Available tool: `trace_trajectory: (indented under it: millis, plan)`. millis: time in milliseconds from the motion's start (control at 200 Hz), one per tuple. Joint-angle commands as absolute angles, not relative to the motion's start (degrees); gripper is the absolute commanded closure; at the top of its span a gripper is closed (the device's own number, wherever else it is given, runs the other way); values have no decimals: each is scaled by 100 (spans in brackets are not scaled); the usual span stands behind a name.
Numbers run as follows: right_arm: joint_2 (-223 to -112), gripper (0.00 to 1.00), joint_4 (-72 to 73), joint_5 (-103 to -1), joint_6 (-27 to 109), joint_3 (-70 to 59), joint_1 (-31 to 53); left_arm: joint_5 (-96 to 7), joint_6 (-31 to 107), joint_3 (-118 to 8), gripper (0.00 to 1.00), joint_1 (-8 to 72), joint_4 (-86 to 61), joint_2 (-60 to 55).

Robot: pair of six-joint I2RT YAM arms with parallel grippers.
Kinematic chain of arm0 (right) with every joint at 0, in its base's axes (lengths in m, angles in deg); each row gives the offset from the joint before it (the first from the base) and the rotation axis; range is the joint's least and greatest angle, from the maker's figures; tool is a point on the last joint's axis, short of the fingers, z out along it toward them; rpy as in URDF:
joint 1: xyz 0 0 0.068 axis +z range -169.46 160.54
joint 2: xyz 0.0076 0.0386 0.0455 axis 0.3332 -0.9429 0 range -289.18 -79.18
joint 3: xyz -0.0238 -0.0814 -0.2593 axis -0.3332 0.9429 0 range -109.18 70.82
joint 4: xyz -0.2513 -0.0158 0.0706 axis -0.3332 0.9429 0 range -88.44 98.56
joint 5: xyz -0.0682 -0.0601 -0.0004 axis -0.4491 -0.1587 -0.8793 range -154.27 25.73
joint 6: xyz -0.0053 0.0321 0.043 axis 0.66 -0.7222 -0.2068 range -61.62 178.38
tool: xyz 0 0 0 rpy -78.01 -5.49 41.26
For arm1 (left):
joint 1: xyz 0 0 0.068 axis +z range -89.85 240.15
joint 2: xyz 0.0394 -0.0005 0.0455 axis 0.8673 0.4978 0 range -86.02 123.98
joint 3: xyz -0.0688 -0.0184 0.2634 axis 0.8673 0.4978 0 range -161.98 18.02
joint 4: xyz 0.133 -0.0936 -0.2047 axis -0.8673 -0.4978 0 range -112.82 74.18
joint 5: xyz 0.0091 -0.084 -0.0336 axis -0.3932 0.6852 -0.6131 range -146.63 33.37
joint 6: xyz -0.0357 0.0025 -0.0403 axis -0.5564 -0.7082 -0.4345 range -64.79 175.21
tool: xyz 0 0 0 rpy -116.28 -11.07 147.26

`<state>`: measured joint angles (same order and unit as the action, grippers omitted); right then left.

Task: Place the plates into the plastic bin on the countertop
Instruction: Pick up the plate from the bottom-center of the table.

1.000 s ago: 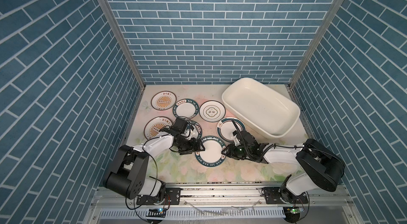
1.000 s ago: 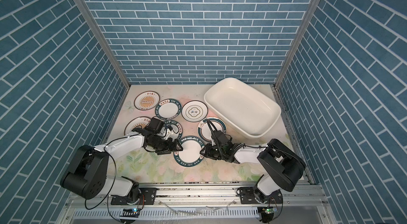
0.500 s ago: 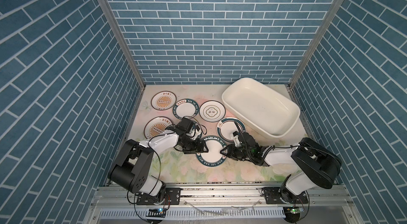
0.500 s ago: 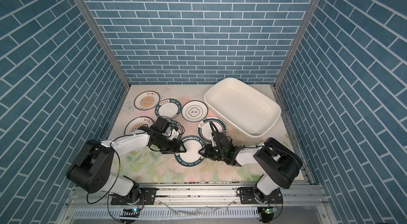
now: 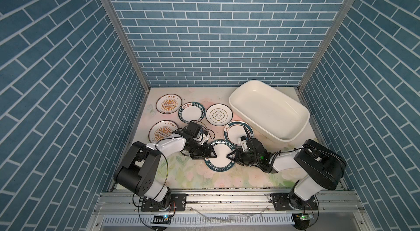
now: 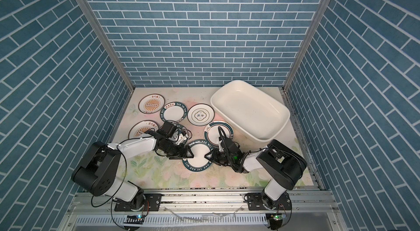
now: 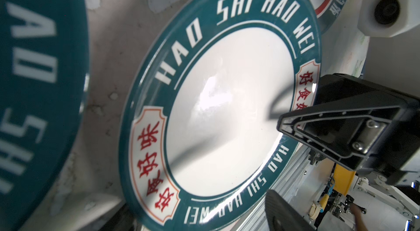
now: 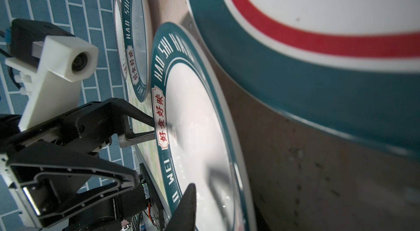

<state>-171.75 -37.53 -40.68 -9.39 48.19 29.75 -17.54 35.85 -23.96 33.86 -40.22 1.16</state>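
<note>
A white plate with a dark green lettered rim [image 5: 220,159] [image 6: 197,159] [image 7: 227,109] [image 8: 197,139] lies flat on the flowered countertop [image 5: 200,177] near the front. My left gripper [image 5: 214,154] [image 6: 193,155] is open, its fingers spread level on either side of the plate's left rim. My right gripper [image 5: 228,155] [image 6: 205,156] reaches in from the plate's right side. One of its fingers [image 8: 186,207] hovers over the plate's white centre; the other is hidden. The cream plastic bin [image 5: 270,109] [image 6: 250,109] stands at the back right with nothing in it.
Several more plates lie on the countertop: two sunburst ones [image 5: 168,107] [image 5: 162,131] at the left, a lettered one [image 5: 192,114], a quatrefoil one [image 5: 219,115], and a green-ring one [image 5: 234,132] beside the bin. Another lettered plate is mostly under my left wrist. Blue brick walls enclose three sides.
My left gripper slid right to the near plate's left rim and narrowed a little. My right gripper stayed over the plate's right side and its jaws closed further. The plate slid slightly right.
</note>
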Motion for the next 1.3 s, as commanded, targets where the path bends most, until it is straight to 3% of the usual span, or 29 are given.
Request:
trace_trajectory:
  millis: [0, 305, 580, 885, 1295]
  plan:
    - [-17196, 73, -3993, -3941, -1114, 4833, 3031, -1486, 3743, -2421, 16, 3316, -3858, 121]
    - [-17071, 80, -4257, -3870, -1165, 4814, 3056, -1446, 3789, -2382, 16, 3295, -3832, 50]
    - [-16971, 80, -4586, -3791, -1279, 4840, 3071, -1413, 3866, -2364, 15, 3224, -3840, -16]
    - [-16826, 91, -4537, -3791, -1282, 4878, 3068, -1596, 4103, -2432, 12, 3226, -4057, -193]
    - [-16031, 97, -3161, -3861, -809, 4553, 3056, -2085, 4578, -2710, 8, 3715, -4623, -917]
